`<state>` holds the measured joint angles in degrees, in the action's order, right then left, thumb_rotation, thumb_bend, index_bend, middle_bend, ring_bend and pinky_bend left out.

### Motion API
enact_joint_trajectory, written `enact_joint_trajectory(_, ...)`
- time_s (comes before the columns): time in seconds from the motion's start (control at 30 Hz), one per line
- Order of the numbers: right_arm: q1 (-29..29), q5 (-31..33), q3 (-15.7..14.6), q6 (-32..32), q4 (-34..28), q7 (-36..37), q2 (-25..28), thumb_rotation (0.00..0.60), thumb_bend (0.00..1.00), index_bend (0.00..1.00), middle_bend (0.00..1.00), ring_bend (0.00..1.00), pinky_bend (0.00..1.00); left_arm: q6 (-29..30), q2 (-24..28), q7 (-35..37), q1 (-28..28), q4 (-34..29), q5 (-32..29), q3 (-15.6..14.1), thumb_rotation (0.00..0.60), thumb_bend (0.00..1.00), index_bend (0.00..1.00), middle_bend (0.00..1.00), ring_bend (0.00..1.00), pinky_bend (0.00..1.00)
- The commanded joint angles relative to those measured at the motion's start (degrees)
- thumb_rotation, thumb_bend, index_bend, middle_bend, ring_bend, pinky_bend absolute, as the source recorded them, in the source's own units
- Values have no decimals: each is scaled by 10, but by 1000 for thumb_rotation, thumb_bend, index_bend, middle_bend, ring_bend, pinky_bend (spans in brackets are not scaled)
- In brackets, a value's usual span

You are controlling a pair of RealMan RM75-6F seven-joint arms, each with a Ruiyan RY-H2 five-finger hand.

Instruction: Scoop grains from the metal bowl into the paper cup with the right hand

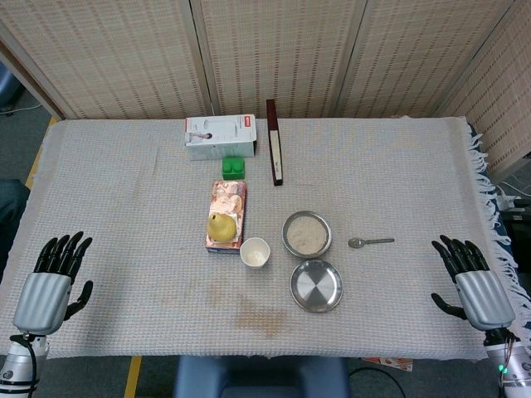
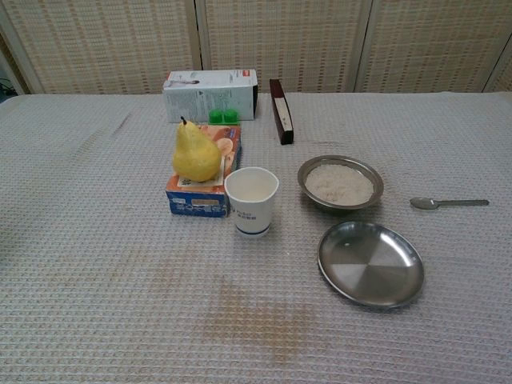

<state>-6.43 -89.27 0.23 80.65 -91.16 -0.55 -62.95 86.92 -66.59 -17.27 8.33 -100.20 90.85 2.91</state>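
The metal bowl holds white grains and stands right of the table's middle. To its left is the white paper cup, upright. A metal spoon lies flat on the cloth just right of the bowl, handle pointing right. My right hand hovers over the table's right front corner, fingers spread and holding nothing, well away from the spoon. My left hand hovers over the left front corner, also spread and holding nothing. Neither hand shows in the chest view.
An empty metal plate lies in front of the bowl. A yellow pear sits on a snack box left of the cup. Behind are green blocks, a white carton and a dark slim box.
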Motion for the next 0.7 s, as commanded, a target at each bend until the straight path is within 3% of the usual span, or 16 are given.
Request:
enact_joint_trajectory(0.03, -1, 7, 2, -5, 4, -2, -2, 600, 142, 29, 0, 0, 0, -5, -2, 0, 2, 1, -5, 1, 600, 426, 0, 0, 0, 61)
enact_joint_trajectory(0.23, -19, 47, 16, -47, 33, -12, -20, 600, 152, 176, 0, 0, 0, -17, -5, -3, 8, -1, -9, 2, 600, 426, 0, 0, 0, 63)
enact_joint_trajectory(0.47, -77, 86, 48, -123, 97, -35, -66, 600, 246, 334, 0, 0, 0, -31, -12, -5, 20, -1, -7, 3, 600, 426, 0, 0, 0, 63)
enact_joint_trajectory(0.7, -128, 107, 68, -172, 136, -83, -117, 600, 271, 377, 0, 0, 0, -39, -21, -5, 25, 8, -11, 4, 600, 426, 0, 0, 0, 62)
